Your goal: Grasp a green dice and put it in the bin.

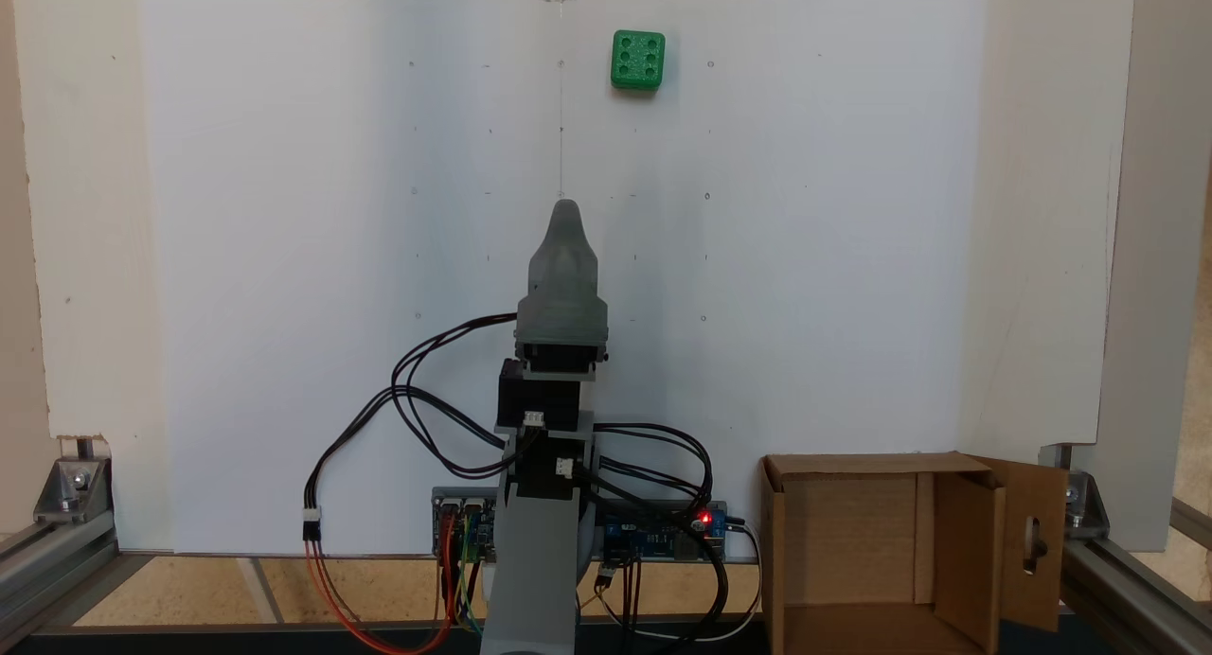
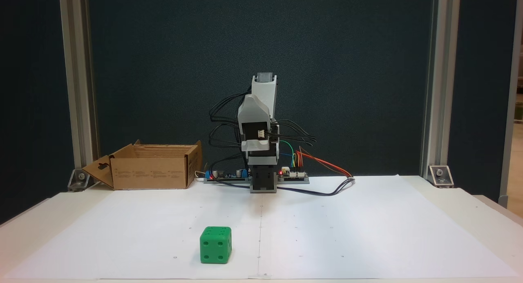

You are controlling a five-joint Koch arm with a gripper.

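The green dice (image 1: pixel 637 60) (image 2: pixel 215 245) rests on the white paper sheet, far out from the arm's base, with nothing touching it. The arm is folded up over its base, and my gripper (image 1: pixel 563 207) (image 2: pixel 253 107) hangs above the sheet's middle, pointing toward the dice but well short of it. Only one tapered grey tip shows, so how the jaws stand is unclear. The bin (image 1: pixel 852 468) (image 2: pixel 155 168), a brown cardboard box with open flaps and a handle cut-out, stands beside the arm's base: lower right in one fixed view, left in the other.
Circuit boards (image 1: pixel 663 532) and looping cables (image 1: pixel 417 390) lie around the arm's base. Aluminium frame posts (image 2: pixel 77 82) stand at the table's corners, with brackets (image 1: pixel 71 485) at their feet. The white sheet (image 1: pixel 284 210) covers most of the table.
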